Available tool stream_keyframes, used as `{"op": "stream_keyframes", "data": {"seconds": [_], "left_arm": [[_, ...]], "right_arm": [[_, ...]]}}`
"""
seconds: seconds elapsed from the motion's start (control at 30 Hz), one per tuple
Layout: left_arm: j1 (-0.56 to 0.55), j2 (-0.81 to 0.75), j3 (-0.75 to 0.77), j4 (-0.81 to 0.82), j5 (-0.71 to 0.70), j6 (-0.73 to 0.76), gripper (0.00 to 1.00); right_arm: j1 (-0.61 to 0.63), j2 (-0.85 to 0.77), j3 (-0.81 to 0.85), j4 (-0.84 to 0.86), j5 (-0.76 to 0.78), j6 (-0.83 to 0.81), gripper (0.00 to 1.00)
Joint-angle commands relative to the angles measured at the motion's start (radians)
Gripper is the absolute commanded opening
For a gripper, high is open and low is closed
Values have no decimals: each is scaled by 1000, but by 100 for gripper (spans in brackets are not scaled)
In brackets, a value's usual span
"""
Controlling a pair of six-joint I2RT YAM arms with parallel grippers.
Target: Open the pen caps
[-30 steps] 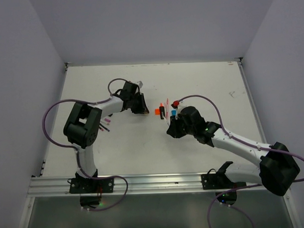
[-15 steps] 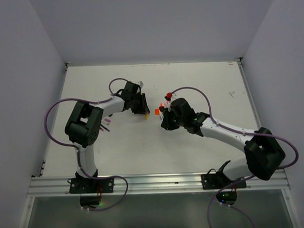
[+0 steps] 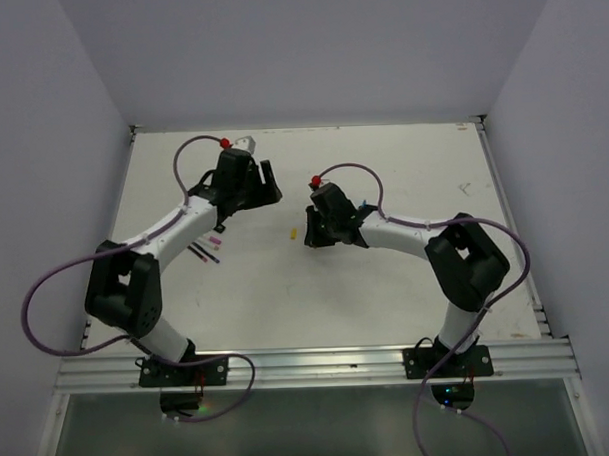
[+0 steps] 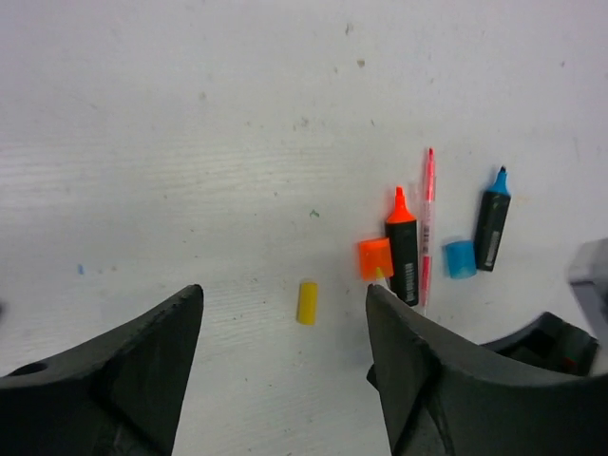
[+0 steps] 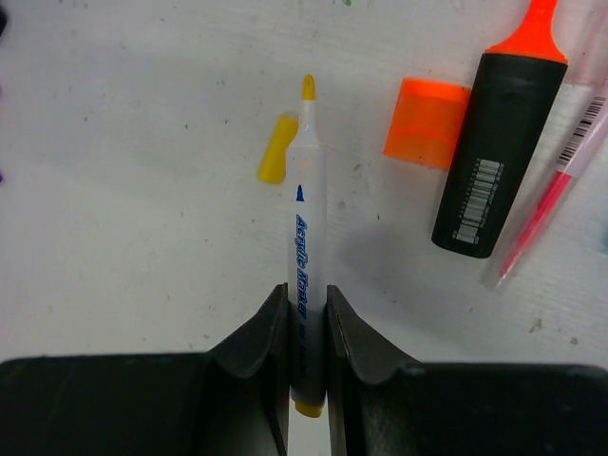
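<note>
One yellow cap (image 5: 276, 148) beside right claw (image 5: 306, 294)'s pen (image 5: 306, 218), table (image 3: 407, 294) edges distant

Blue print on white marker (image 5: 306, 228), seemingly "Acrylic Marker", barcode label on black highlighter (image 5: 496, 142), digits illegible

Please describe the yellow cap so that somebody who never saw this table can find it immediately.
Look at the middle of the white table, where the right claw grips a white pen with a yellow tip. The yellow cap lies loose just beside that tip. Unlike the wider orange cap nearby, it is slim and yellow.
</note>
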State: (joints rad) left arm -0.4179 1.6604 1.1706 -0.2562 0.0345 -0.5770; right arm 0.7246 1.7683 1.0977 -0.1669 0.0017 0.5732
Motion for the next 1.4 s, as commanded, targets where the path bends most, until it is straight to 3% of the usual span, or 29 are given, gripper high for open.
{"op": "stream_keyframes", "data": {"seconds": [0.0, 0.13, 0.3, 0.67, 0.97, 1.2, 1.23, 1.37], "left_arm": [[22, -157, -52, -17, -140, 40, 74], [24, -273, -141, -35, -189, 49, 89], [24, -405, -238, -51, -222, 40, 96], [25, -544, -371, -104, -278, 11, 98], [27, -550, -361, -115, -306, 5, 100], [39, -507, -345, -126, -352, -24, 100], [42, -498, -341, -133, -360, -40, 100], [62, -426, -322, -135, -389, -63, 100]], "right_arm": [[2, 48, 76, 6, 30, 39, 6], [2, 118, 113, 4, 41, 51, 9], [2, 171, 149, 7, 50, 60, 11], [1, 198, 162, -2, 106, 76, 34], [1, 88, 151, -22, 118, 60, 40], [1, -128, 114, -62, 112, -4, 61], [1, -154, 104, -62, 112, -30, 71], [1, -289, 53, -94, 123, -102, 93]]}}
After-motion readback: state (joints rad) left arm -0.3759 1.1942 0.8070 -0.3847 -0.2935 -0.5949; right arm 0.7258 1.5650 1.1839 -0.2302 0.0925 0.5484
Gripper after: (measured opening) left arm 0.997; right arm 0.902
